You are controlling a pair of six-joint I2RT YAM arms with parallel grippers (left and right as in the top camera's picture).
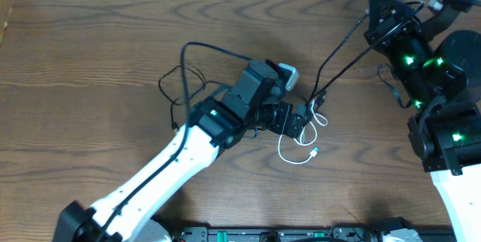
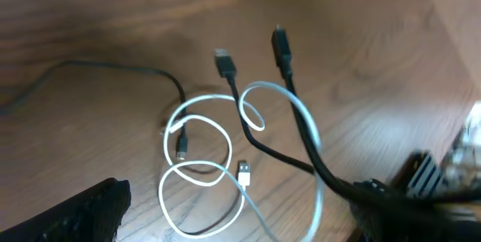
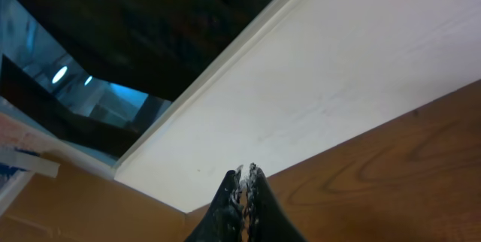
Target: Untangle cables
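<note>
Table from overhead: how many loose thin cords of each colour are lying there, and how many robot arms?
White thin looped cord: 1
Black thin cord with small plug ends: 1
Black-and-white jointed robot arms: 2
Total: 4

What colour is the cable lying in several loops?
The cable is white, clearest in the left wrist view.

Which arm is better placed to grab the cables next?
Probably left: the left end effector, open, hovers over the white cable and black cable; the right end effector is shut, far from them.
</note>
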